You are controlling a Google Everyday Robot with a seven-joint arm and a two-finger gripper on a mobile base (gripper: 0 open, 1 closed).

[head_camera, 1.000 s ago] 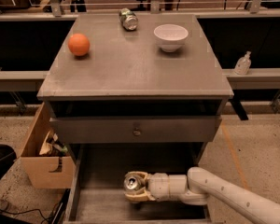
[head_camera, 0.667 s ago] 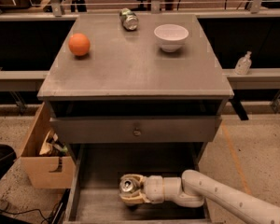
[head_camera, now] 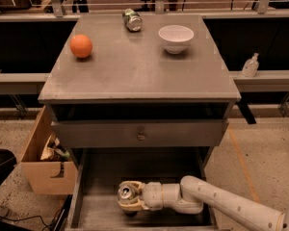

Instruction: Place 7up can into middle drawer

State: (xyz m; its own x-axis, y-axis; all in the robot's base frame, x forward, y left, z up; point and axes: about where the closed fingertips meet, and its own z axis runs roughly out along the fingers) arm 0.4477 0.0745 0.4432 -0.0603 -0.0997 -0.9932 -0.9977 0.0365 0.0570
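The 7up can (head_camera: 126, 191) shows its shiny pull-tab top, upright inside the open middle drawer (head_camera: 98, 177), left of centre near the front. My gripper (head_camera: 128, 198) reaches in from the lower right on a white arm and is shut on the can. The can's label is mostly hidden by the fingers. The can's base is at or just above the drawer floor; I cannot tell which.
On the cabinet top (head_camera: 139, 71) sit an orange ball (head_camera: 81, 46), a white bowl (head_camera: 176, 37) and a darker can on its side (head_camera: 132, 19). A drawer front with a round knob (head_camera: 141, 135) is above. A cardboard box (head_camera: 45, 158) stands at the left.
My gripper has carried the can a little further left inside the drawer and slightly lower.
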